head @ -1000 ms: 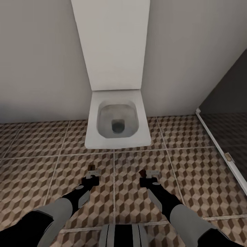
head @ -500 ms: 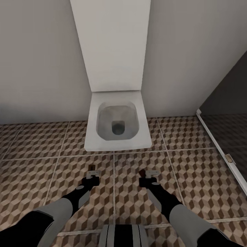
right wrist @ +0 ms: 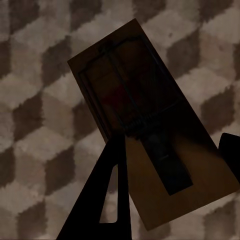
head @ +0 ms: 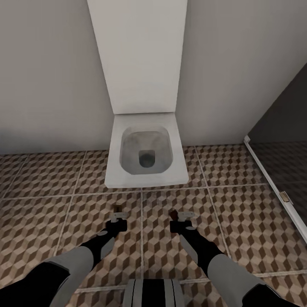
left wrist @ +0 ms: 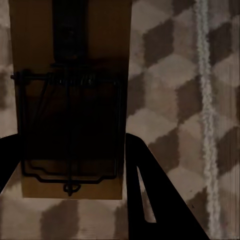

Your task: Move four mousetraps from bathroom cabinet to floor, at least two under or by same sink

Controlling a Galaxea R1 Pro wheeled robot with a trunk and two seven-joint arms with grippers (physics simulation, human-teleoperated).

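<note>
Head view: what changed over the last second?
The right gripper drifted slightly toward the left gripper, and the mousetrap it holds now tilts inward. Early on the view crept a little toward the toilet. Each gripper still holds a mousetrap above the tiled floor.

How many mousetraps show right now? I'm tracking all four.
2. One mousetrap sits between the left gripper's fingers, the other mousetrap in the right gripper, both above the bathroom floor. The remaining two aren't visible.
</note>
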